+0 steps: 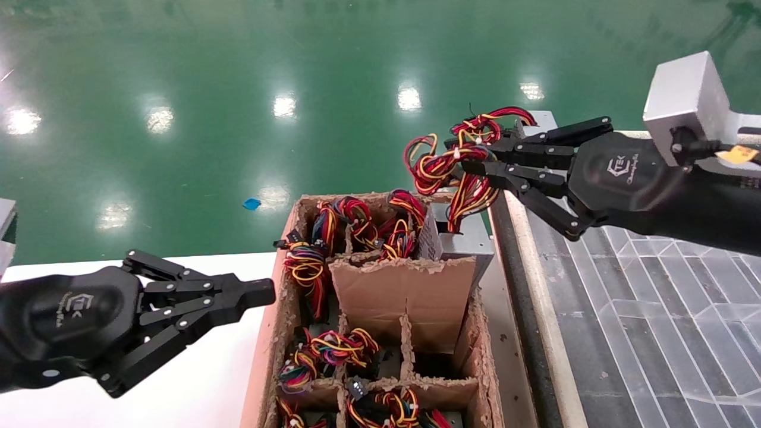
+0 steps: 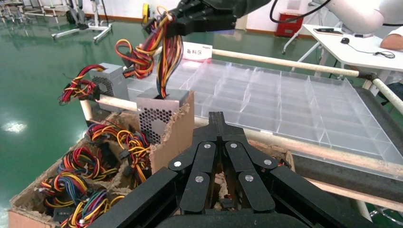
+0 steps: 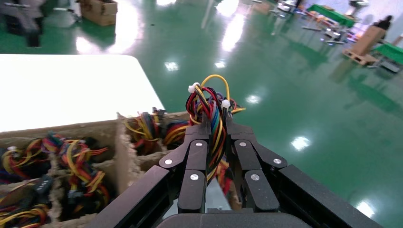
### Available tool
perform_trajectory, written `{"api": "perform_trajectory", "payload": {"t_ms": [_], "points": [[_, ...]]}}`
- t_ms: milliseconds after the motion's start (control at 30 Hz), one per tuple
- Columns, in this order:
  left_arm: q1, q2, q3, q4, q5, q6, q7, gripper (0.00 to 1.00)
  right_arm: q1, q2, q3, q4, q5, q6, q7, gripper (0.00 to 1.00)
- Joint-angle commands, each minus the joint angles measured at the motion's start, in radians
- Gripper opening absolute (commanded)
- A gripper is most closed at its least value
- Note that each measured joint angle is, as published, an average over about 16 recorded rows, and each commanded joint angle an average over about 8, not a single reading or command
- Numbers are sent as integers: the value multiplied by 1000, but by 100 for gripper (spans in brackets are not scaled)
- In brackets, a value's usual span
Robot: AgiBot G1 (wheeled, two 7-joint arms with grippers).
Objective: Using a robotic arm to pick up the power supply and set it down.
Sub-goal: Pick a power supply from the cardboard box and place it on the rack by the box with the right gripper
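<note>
Two grippers are seen from the head view. The robotic arm [image 1: 478,156], on the right, is clamped on the wire bundle [image 1: 452,159] of the power supply [image 1: 455,241], whose grey box is seen at the far right corner of the cardboard crate [image 1: 270,333], raised above the divider edge. The left gripper [image 1: 261,293] is held over the white table [image 1: 196,386] just beside the crate, its fingers pressed together on nothing.

From the left wrist view, the closed left fingers [image 2: 218,137] are seen in front of the crate; beyond them the honeycomb vent of the power supply [image 2: 157,118] is visible, with its wires drawn up into the other gripper. A clear compartment tray [image 2: 304,109] lies behind.

From the right wrist view, the wires [image 3: 211,114] are seen pinched between the fingertips [image 3: 197,142], above the crate compartments.
</note>
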Motion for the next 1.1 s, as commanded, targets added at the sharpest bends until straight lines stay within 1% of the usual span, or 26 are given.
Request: {"api": "perform_trajectory", "payload": {"t_ms": [33,233,433,633,800,967,1100], "points": [[0,0,0,0,0,0,0,0,3,-1,-4,1,1,-10,0,0],[0,0,0,0,0,0,0,0,-5,-49,-74,-4,-71,-31,31,0],[0,0,0,0,0,0,0,0,8,-67,-92,-8,-104,-23,45,0],[0,0,0,0,0,0,0,0,33,-61,-61,-5,-95,16,37,0],[0,0,0,0,0,0,0,0,73,-53,-17,2,-77,51,3,0],[0,0,0,0,0,0,0,0,139,-54,28,-6,-74,99,-38,0],[0,0,0,0,0,0,0,0,205,-65,45,-32,-91,127,-61,0]]}}
